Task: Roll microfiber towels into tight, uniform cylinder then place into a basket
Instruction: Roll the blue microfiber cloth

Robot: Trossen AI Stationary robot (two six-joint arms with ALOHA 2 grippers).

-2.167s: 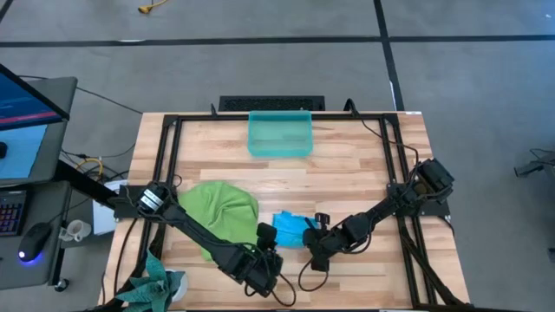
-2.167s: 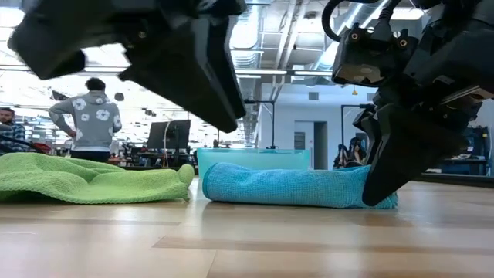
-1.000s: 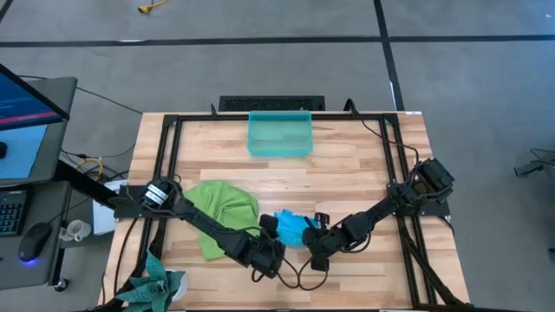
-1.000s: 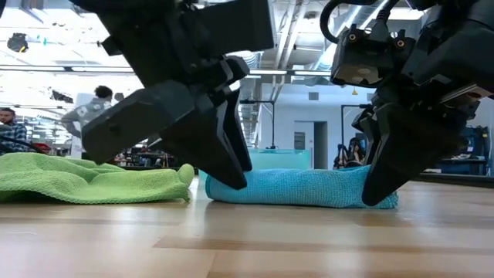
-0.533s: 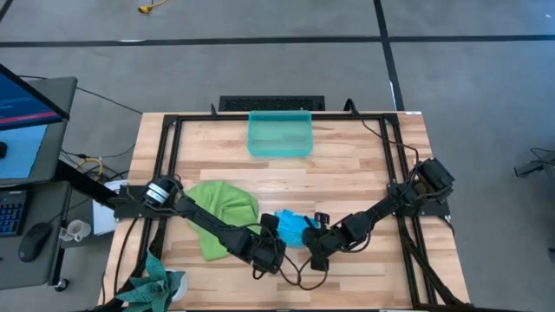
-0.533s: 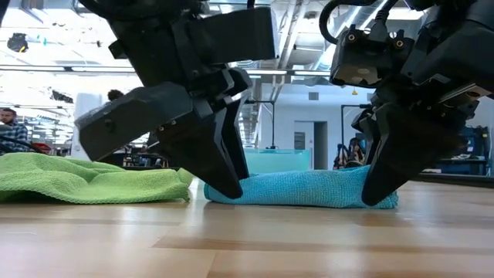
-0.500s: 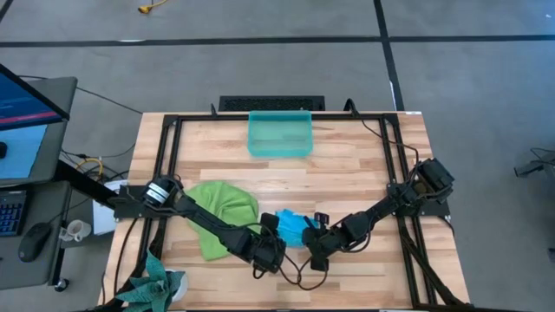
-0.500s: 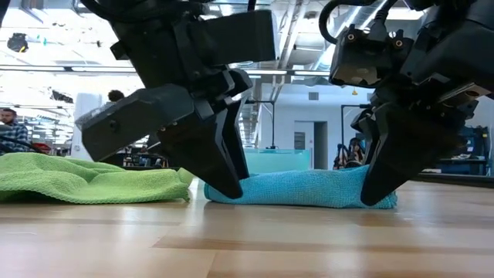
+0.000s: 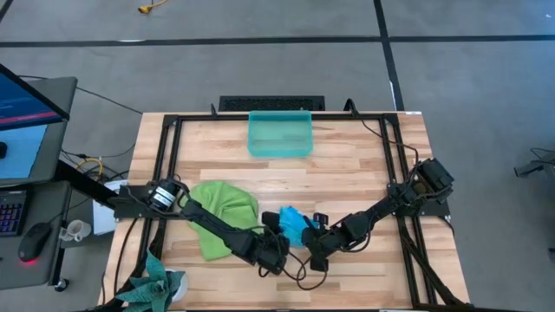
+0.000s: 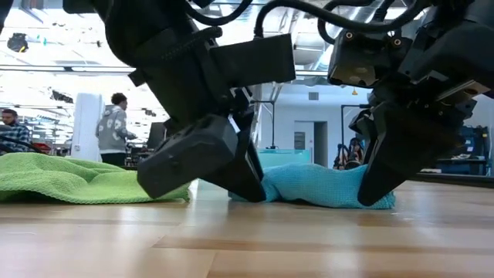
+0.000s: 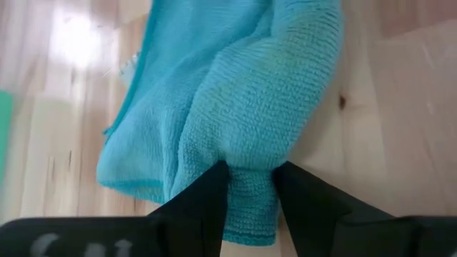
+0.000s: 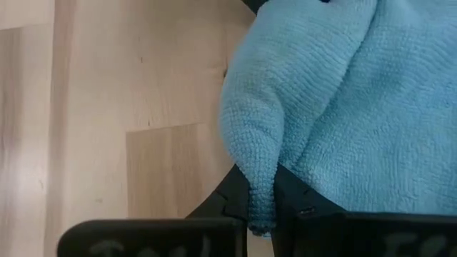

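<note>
Pinching the blue towel (image 9: 293,224) near the table's front edge, left gripper (image 11: 251,187) and right gripper (image 12: 261,191) each clamp 1 end. Holding both ends probably keeps the roll even

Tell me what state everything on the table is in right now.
Blue towel: bunched, pinched at both ends.
Green towel: lying loose and crumpled, not rolled.
Basket: empty at the far edge.
Left pincer: shut on blue towel.
Right pincer: shut on blue towel.
</note>
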